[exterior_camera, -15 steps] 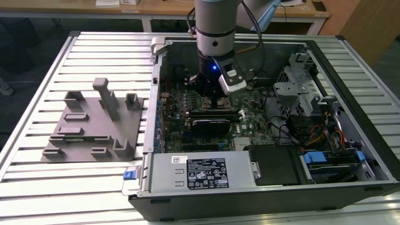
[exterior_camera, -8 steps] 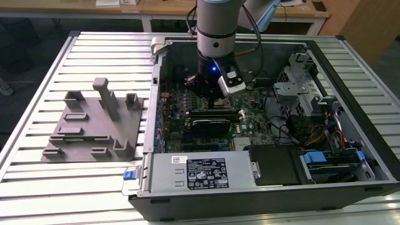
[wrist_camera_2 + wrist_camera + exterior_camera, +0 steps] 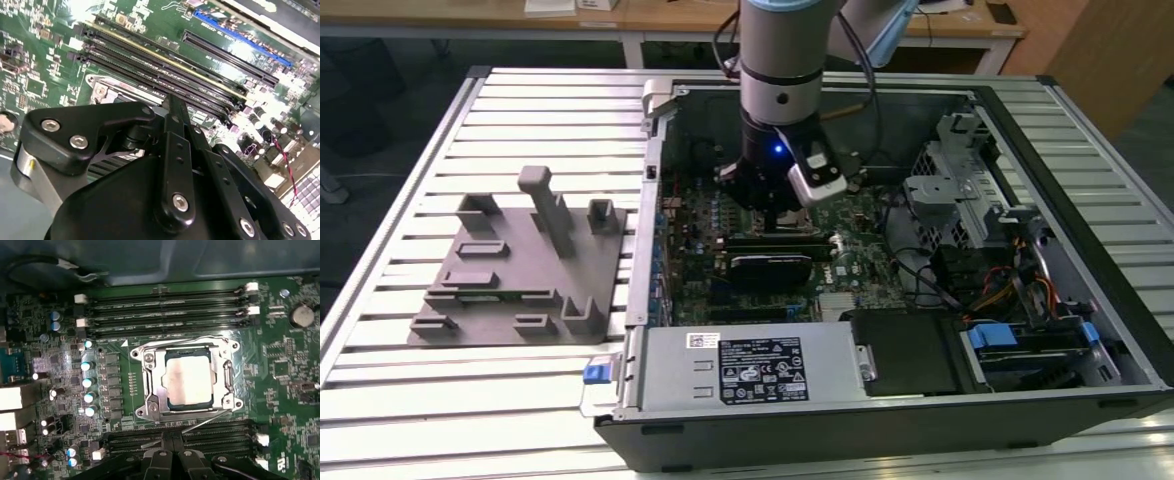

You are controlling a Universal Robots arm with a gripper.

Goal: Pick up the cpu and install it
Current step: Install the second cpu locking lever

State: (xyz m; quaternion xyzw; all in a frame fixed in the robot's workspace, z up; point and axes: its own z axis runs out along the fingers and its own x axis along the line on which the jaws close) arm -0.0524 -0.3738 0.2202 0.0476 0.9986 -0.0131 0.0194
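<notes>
Chip [image 3: 189, 382] seated flat inside metal socket frame [image 3: 150, 385] on green board [image 3: 45, 315], between memory slot rows, so placing looks done. Gripper [image 3: 781, 205] low inside open computer case [image 3: 1067, 200], directly over socket. Finger opening and any hold: cannot tell. Grey fixture [image 3: 520, 270] apart on table.

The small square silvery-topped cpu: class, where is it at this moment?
In the first wrist view, the small square silvery-topped cpu lies inside the square metal-framed socket on the green motherboard, between two banks of long black memory slots.
</notes>
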